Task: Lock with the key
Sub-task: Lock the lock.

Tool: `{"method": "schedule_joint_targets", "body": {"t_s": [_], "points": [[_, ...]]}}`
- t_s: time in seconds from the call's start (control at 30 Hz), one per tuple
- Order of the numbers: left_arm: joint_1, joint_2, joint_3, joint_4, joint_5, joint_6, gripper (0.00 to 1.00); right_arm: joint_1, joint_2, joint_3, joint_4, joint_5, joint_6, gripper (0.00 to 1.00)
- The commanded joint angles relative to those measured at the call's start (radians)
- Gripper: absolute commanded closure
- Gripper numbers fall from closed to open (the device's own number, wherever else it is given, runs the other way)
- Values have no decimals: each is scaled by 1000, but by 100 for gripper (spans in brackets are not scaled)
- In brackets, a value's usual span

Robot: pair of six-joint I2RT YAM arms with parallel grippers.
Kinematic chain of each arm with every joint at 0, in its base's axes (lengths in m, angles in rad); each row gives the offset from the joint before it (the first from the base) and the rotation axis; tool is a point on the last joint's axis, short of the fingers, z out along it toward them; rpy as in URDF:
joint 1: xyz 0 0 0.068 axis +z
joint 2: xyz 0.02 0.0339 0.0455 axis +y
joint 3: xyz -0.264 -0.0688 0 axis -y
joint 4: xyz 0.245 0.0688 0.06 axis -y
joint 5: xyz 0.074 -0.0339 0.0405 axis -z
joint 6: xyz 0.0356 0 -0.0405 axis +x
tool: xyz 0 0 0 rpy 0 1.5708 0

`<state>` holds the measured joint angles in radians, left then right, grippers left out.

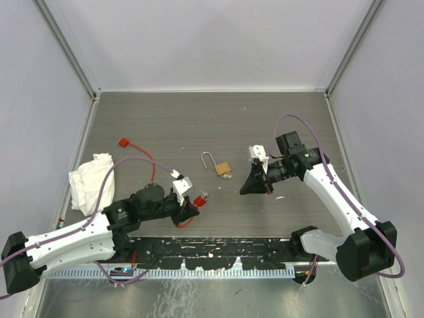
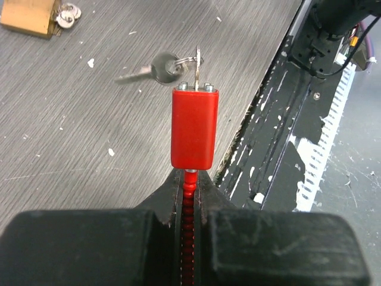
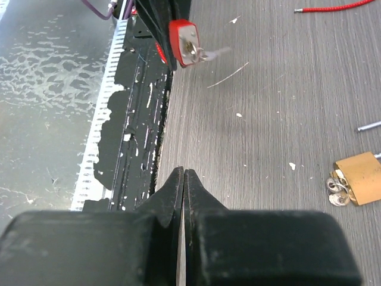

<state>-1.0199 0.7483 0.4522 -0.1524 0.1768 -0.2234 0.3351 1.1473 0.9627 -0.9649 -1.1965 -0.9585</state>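
My left gripper (image 2: 189,179) is shut on the ribbed red cable just below a red cable lock (image 2: 195,128), which it holds upright a little above the table. The key (image 2: 161,68) is a small bunch; one blade sits in the lock's top and another hangs from the ring. In the top view the red lock (image 1: 197,200) is at my left gripper (image 1: 191,207). My right gripper (image 3: 183,176) is shut with nothing in it, well above the table and pointing toward the red lock (image 3: 183,42). It lies right of a brass padlock (image 1: 223,169).
The brass padlock (image 3: 360,185) lies flat with its shackle (image 1: 209,159) open and small keys (image 3: 338,192) at its base. A separate red cable (image 1: 154,165) runs to a red end piece (image 1: 123,142). A white cloth (image 1: 93,182) lies left. The black base rail (image 1: 212,248) runs along the near edge.
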Motion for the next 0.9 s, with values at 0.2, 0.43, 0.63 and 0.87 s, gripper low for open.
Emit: {"method": "schedule_joint_targets", "body": {"t_s": [0.2,0.43,0.63,0.87], "points": [[-43,-109,32,60,-88,13,100,-99,46,-6,-56,-67,-132,99],[-43,-192,34,42,-139,-16,100,-100,53,14,-31,-50,-92,99],[-43,-230,-21,126,-156,-107,100,-100,17,32,-15,-52,-38,99],[-43,-173,5,145,-123,-107,100,-99,-50,28,-23,-38,-19,99]]}}
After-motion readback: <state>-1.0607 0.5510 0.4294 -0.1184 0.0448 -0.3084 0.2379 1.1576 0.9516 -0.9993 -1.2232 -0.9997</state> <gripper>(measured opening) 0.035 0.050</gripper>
